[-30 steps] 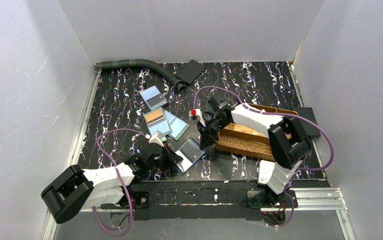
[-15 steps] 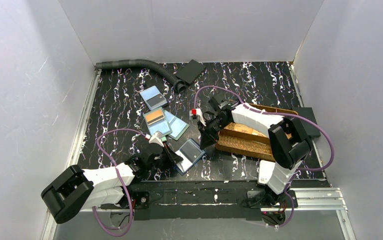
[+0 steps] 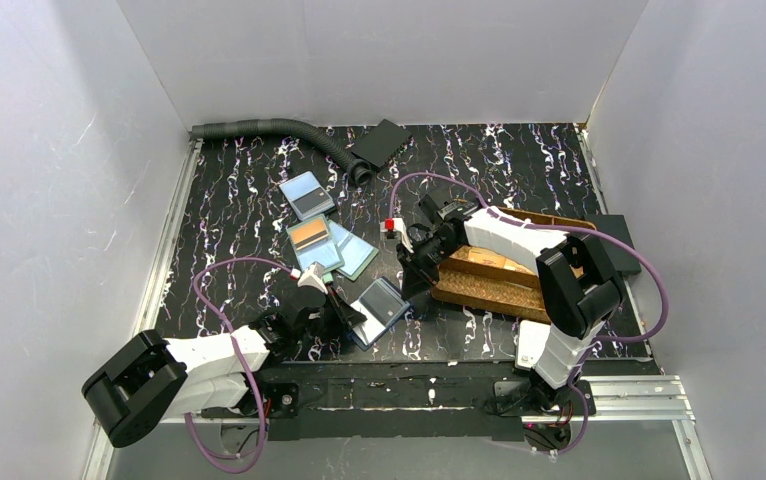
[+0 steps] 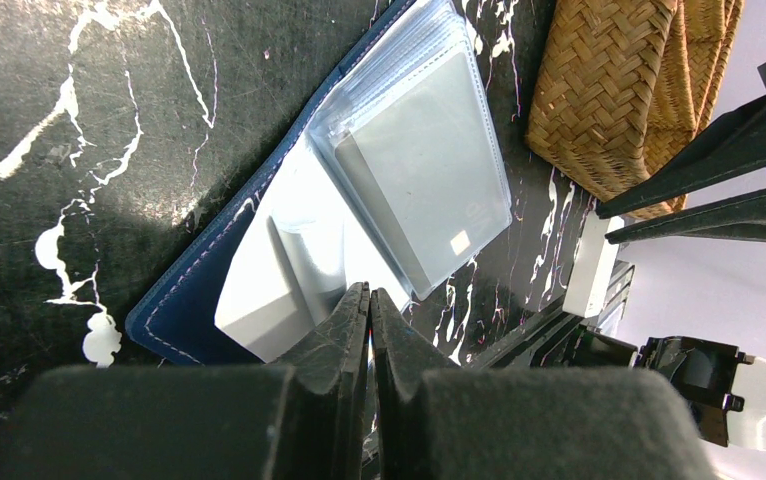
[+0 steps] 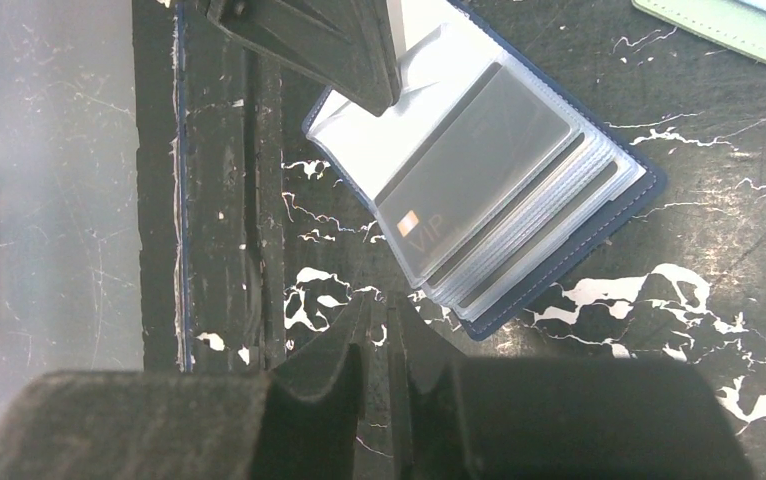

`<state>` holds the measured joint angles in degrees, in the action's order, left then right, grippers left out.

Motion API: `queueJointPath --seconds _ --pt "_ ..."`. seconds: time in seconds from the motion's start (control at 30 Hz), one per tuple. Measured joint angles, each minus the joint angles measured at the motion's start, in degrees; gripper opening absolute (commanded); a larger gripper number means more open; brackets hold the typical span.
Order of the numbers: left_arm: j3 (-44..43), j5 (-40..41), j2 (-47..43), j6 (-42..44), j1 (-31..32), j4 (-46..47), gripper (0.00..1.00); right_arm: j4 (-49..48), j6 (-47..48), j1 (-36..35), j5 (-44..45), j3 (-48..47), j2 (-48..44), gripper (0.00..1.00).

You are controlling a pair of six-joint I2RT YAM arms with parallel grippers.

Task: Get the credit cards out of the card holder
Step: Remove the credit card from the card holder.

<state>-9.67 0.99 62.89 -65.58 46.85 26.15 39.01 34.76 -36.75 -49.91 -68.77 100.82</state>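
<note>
Little room around the card holder (image 3: 381,308): left tool (image 4: 369,296) together at its edge, right tool (image 5: 381,310) slightly apart.

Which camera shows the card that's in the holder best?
Right wrist: the card shows its VIP print and chip clearly inside the holder. Left wrist shows it paler, print unreadable; the top view shows only a small patch.

Card holder (image 3: 381,308) lies open on the table (image 3: 229,200), low and centre in the top view.
Left gripper (image 3: 351,318) is at its left edge, right gripper (image 3: 407,288) just off its upper right corner. The woven tray (image 3: 479,290) sits to the right. Up and left, a cluster of overlapping card holders. Above that, a lone card (image 3: 306,195) holder. A hose (image 3: 269,128) runs along the back edge, with a flat rectangle (image 3: 379,143) beside its right end.
</note>
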Motion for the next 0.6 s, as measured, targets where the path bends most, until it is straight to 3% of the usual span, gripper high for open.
queueJointPath --seconds 0.6 --pt "0.0 0.0 -0.8 -0.1 0.0 0.0 0.03 0.0 0.0 0.0 -0.2 0.0 -0.3 0.20"
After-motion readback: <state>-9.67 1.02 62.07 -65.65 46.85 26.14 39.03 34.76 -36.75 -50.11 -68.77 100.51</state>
